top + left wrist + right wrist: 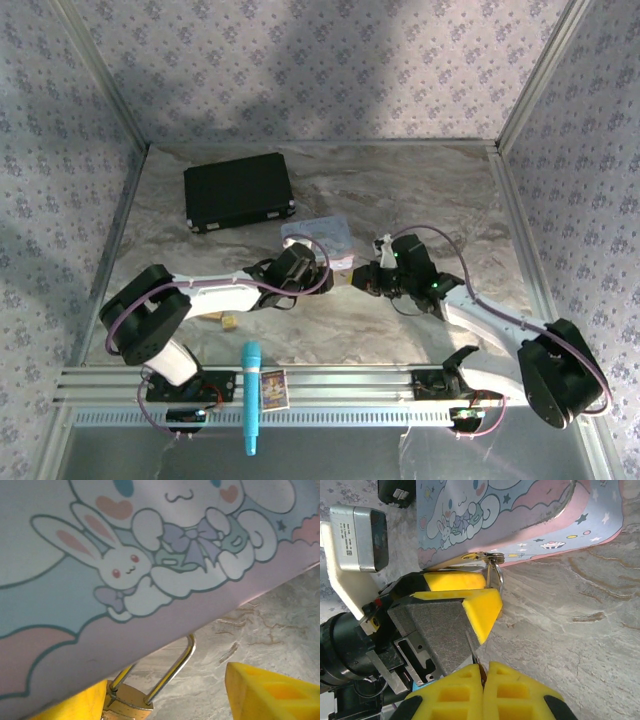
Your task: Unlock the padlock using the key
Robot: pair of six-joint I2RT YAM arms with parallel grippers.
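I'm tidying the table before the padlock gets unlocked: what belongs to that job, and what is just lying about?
In the job: padlock; key, a sliver pinched in the shut right end effector; open left end effector; cartoon tin, padlock at its edge.
Lying about: black case; wooden cubes; teal pen; small card.

Black case [239, 191] at back left, pastel cartoon tin [322, 237] mid-table, blue pen [250, 396] across front rail [350, 380]

On the table [420, 200] we see 1 case [238, 192] toward the far left corner and 1 tin [322, 236] mid-table. The padlock [131, 701] is at the tin's near edge, the key [474, 652] is beside it, and 2 cubes lie near-left.
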